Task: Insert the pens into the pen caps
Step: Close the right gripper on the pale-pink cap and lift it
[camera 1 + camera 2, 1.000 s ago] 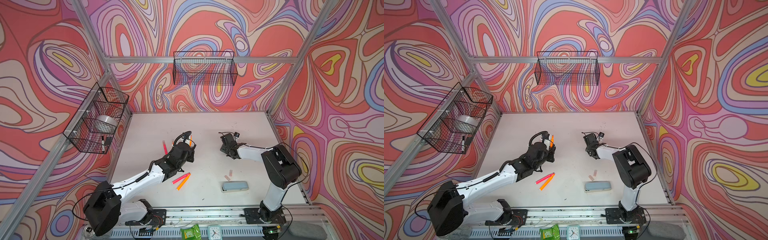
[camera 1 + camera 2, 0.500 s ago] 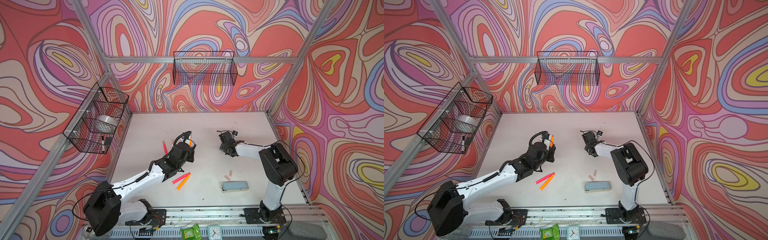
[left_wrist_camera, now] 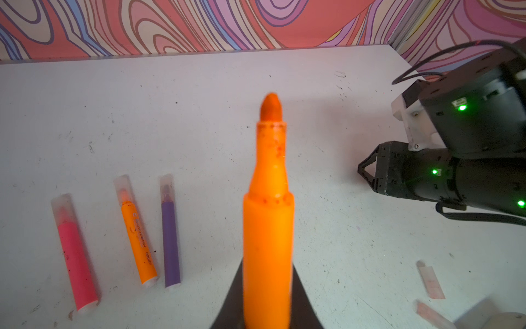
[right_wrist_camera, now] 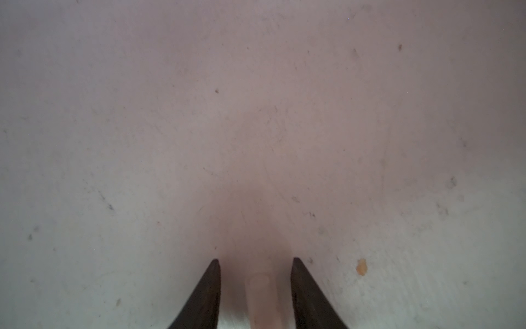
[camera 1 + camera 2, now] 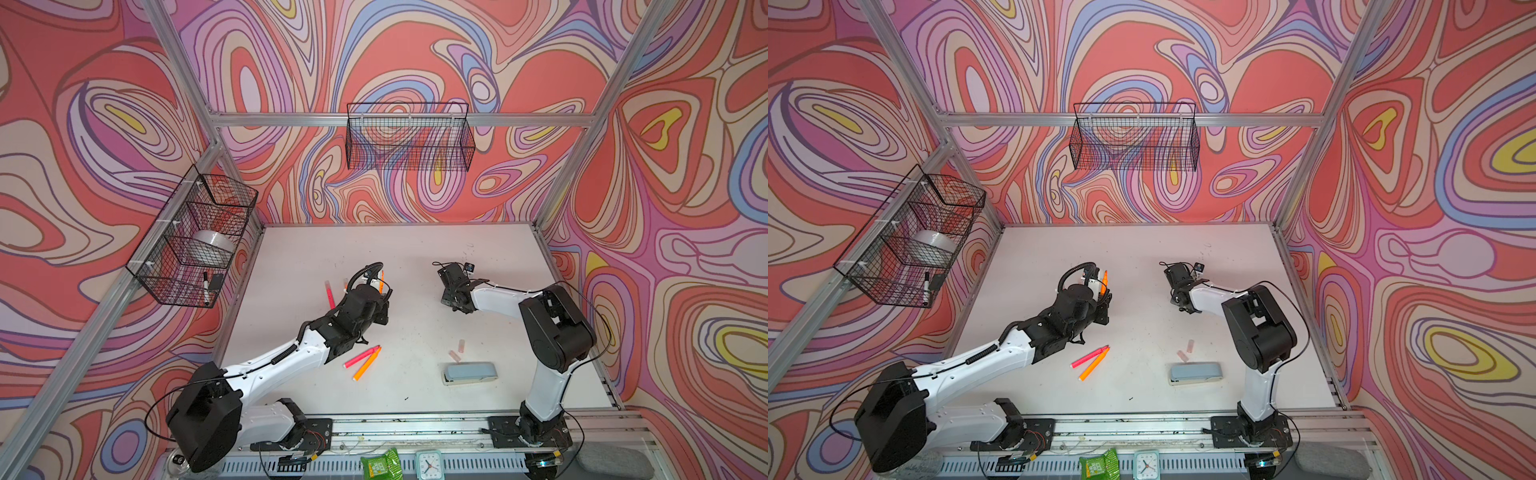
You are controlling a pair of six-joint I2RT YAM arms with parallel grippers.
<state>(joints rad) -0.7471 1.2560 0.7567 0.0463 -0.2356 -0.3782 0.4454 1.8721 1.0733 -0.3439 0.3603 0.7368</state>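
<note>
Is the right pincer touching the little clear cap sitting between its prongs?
Apart. The right wrist view shows the cap lying inside the open right pincer, with a strip of bare table showing on each side of it.

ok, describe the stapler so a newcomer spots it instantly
On the white table, look along the front edge near the right arm's base. The stapler lies flat there, just in front of two small clear caps; it is the only boxy grey-blue thing.
</note>
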